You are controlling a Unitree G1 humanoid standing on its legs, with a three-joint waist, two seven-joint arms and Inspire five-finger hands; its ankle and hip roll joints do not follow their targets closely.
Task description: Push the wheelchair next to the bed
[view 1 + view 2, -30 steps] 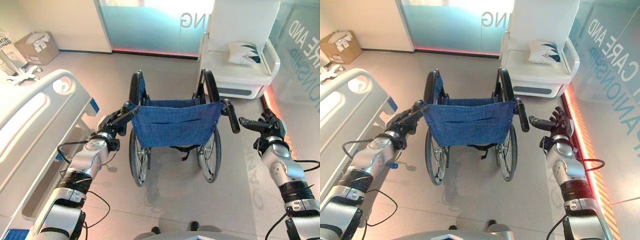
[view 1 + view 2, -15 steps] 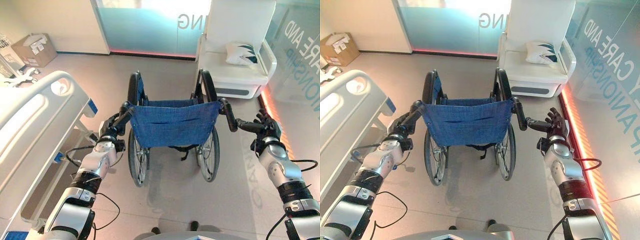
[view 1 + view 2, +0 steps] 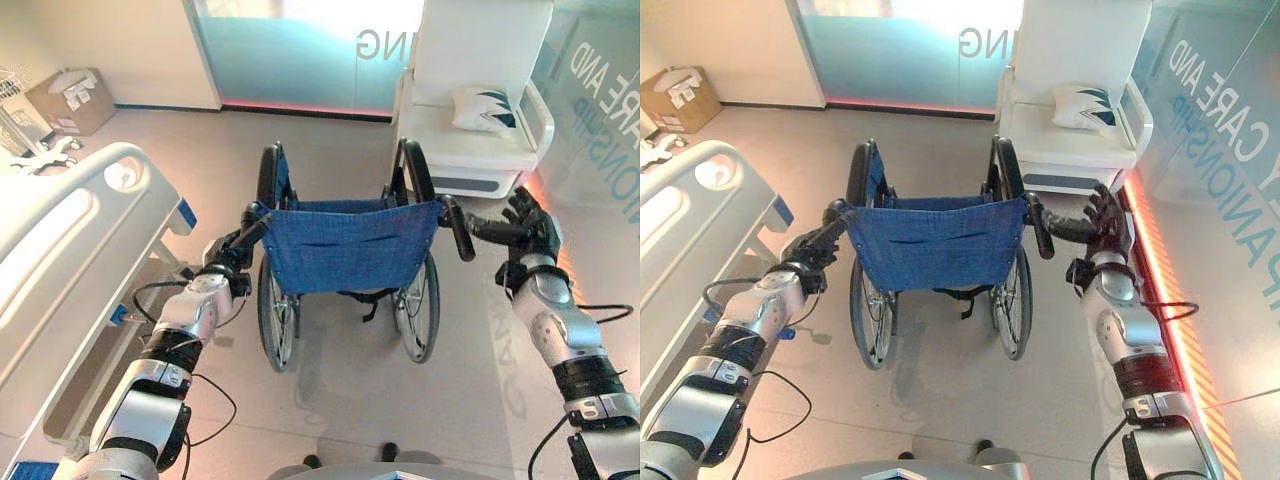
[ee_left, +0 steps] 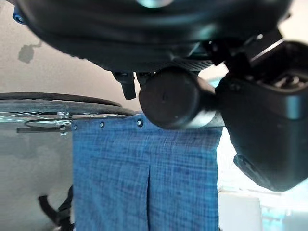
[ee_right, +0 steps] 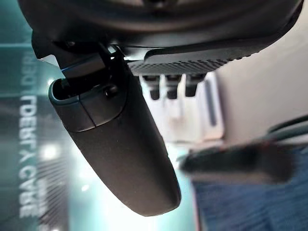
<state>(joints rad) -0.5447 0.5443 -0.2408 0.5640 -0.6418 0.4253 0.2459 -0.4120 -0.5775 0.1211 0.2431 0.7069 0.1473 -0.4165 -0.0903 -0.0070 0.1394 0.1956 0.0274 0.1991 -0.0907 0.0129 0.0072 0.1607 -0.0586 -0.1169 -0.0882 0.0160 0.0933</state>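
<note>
**Wheelchair: handles being taken, push pending**

1. White hospital bed (image 3: 70,230): on your left.
2. Blue-backed folding wheelchair (image 3: 345,250): mid-floor, near its foot, not alongside.
3. Left hand (image 3: 228,255): open at handle.
4. Right hand (image 3: 528,228): fingers spread, thumb reaching the other handle.

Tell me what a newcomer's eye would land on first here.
The wheelchair with its blue fabric back stands mid-floor, facing away. The left hand is open at its left push handle, while the right hand is open beside the right one. A white bed runs along the robot's left, and a white armchair with a cushion stands beyond.
</note>
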